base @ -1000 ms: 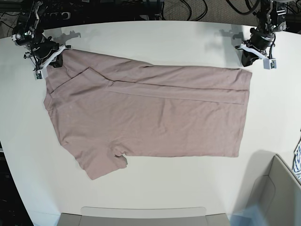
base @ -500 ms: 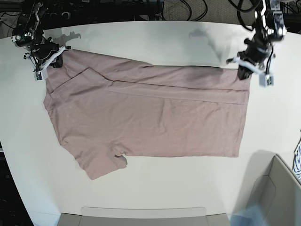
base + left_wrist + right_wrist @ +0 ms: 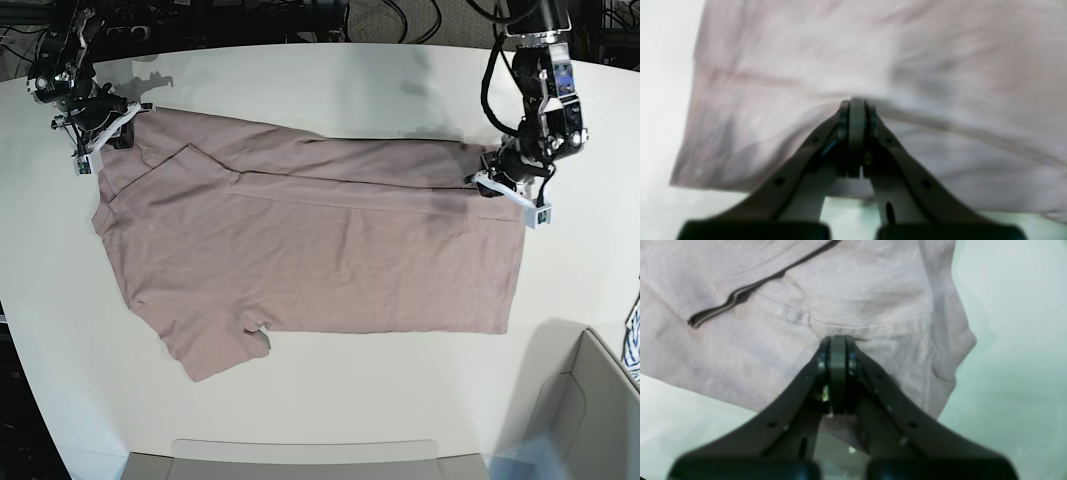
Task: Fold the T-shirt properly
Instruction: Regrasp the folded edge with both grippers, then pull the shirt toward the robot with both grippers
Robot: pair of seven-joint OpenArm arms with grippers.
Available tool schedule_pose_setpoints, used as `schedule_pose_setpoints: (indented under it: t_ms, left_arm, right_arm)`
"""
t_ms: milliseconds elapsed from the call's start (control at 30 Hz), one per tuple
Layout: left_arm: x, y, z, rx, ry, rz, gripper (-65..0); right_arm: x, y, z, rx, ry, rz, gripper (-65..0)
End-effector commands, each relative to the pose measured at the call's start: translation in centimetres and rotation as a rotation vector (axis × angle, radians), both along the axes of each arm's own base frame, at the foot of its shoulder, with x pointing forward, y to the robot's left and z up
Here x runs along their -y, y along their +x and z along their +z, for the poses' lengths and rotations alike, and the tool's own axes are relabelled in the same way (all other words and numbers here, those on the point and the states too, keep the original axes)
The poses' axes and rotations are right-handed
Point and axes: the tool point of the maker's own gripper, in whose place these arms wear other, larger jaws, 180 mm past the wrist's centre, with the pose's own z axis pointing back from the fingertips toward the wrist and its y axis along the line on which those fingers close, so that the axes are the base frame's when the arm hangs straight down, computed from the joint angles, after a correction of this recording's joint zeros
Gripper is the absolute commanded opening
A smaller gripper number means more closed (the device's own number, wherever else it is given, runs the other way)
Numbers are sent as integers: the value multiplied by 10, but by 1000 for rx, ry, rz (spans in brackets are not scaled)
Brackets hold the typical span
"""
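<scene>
Base view shows me the big change: my left gripper (image 3: 503,186) has moved in over the T-shirt (image 3: 320,250) from the far edge of the table (image 3: 330,80). A second ago it sat near the far right corner of the table. Now it is closer to me and sits over the shirt's own hem end. That corner of the shirt still lies where it was, and the far strip of cloth is not starting to fold over.

My right gripper (image 3: 92,135) has not moved. It stays at the far left corner of the table, at the neck end of the shirt.

In the left wrist view the jaws are pressed tight together above the pink cloth (image 3: 873,66). In the right wrist view the jaws are also shut tight above the shirt, just by the collar seam (image 3: 870,326).

The shirt lies flat across the middle of the table, with one sleeve pointing toward the near edge.

I think the next fold has not begun on either side. Both sides must go together, or the fold will go crooked.
</scene>
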Motion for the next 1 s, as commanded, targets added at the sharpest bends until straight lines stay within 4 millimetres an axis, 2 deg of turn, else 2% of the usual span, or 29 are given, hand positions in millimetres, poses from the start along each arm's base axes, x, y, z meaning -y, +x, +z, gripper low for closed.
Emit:
schedule_pose_setpoints:
  t_ms: [0,100,167,200,267,300,533,767,967]
  left_arm:
    - [-2,0,-2,-14,35,-30,-650]
    - [5,-17,-21,-101,115,-133,-650]
    - [5,-53,-44,-202,151,-188,-650]
    - [4,-65,-50,-224,158,-195,-650]
    - [-4,-86,-59,-255,174,-201,-650]
    - [-7,-102,-66,-283,183,-213,-650]
    - [-3,-196,-98,-399,118,-403,-650]
    - [-18,-267,-112,-477,184,-450,-650]
    - [-22,-302,-113,-494,177,-434,-650]
  right_arm:
    - [8,-25,-16,-132,-48,4,-650]
    - [8,-23,-14,-125,-50,5,-650]
    - [8,-19,-12,-116,-54,10,-650]
    - [6,-17,-12,-116,-54,21,-650]
    - [3,-18,-14,-125,-57,45,-650]
    - [1,-18,-14,-130,-61,60,-650]
    - [-20,-20,-21,-150,-43,126,-650]
    - [-27,-18,-17,-137,-45,153,-650]
    - [-54,-38,-11,-139,-38,318,-650]
